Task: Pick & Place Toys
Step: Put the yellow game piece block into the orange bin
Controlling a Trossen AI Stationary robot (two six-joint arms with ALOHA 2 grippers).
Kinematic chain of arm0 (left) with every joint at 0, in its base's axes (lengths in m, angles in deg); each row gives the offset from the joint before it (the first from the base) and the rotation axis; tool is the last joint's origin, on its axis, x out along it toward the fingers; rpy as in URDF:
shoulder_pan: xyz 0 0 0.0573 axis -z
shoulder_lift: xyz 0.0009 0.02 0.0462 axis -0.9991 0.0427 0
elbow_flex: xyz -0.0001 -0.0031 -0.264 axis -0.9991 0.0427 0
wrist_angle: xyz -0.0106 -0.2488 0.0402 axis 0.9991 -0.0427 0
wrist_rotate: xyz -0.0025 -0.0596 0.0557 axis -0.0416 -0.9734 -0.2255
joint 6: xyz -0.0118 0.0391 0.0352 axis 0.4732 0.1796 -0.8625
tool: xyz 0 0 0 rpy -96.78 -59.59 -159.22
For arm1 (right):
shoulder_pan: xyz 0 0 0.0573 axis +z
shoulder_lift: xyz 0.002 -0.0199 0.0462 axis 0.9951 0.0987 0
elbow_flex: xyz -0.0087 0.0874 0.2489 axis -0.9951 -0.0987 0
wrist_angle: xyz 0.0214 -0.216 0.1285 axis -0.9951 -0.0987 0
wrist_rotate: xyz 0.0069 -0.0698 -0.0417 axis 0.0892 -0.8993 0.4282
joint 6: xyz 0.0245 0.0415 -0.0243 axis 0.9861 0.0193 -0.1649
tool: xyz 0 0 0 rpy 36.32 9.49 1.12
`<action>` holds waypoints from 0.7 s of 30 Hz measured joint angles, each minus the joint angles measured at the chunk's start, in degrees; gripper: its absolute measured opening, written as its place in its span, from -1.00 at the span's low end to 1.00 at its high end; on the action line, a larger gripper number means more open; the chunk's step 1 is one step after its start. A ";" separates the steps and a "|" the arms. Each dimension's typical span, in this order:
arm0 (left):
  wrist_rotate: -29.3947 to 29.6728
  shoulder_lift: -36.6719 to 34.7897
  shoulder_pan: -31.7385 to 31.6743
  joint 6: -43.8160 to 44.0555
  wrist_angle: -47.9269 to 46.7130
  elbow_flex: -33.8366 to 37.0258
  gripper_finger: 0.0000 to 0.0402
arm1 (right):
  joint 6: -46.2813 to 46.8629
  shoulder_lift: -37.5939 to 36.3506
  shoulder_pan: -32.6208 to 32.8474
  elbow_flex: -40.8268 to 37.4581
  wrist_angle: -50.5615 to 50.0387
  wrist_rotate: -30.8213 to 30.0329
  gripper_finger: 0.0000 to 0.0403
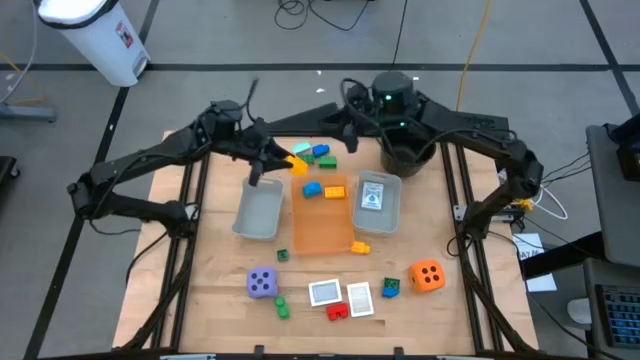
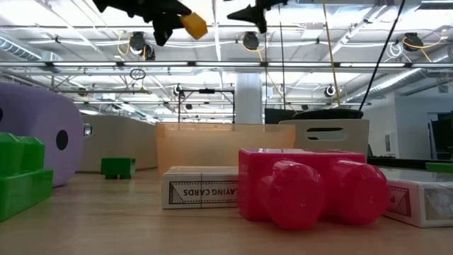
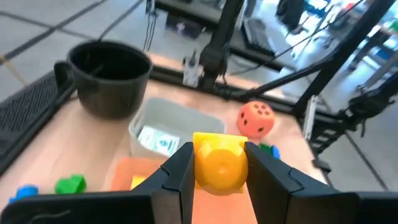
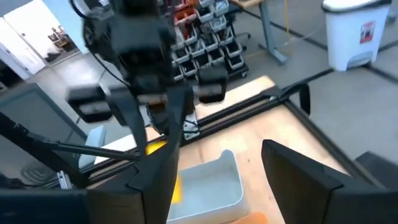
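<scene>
1. High view: the left gripper point(image 1: 283, 158) hangs just beyond the far end of the grey tray point(image 1: 259, 211), its arm reaching in from the table's left edge; a yellow brick point(image 1: 298, 162) shows at its tip, mostly in plain view past the dark fingers; the right gripper point(image 1: 333, 122) sits further back, over the loose bricks beyond the orange tray point(image 1: 322, 216), and its jaws are too small here to read; the black bucket point(image 1: 405, 156) is half covered by the right arm.
2. Low view: both grippers are cut off by the frame's upper edge; the yellow brick point(image 2: 193, 25) hangs high above the orange tray point(image 2: 212, 144), pinched in the left claw point(image 2: 164, 27); a red brick point(image 2: 311, 188) up close blocks much of the table.
3. Left wrist view: the two fingers point(image 3: 177, 177) press on either side of the yellow brick point(image 3: 218, 162), hiding its sides; the orange tray below is largely covered.
4. Right wrist view: the right claw point(image 4: 227, 171) stands spread, nothing between its fingers; the grey tray point(image 4: 208, 185) lies beyond; the left arm fills the background.
</scene>
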 joint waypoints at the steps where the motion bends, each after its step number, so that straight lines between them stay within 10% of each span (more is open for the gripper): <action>1: 1.62 0.51 0.99 0.19 -0.23 0.00 -0.44 | -0.83 -0.87 0.15 0.00 -0.83 -0.80 0.09; 11: 15.24 10.22 10.56 5.57 -0.58 0.00 -0.44 | -0.91 -12.44 2.63 -17.63 4.03 -0.74 0.05; 21: 23.70 16.81 14.41 8.00 -3.66 0.00 -0.44 | 18.31 -26.59 9.55 -50.64 38.09 -0.74 0.04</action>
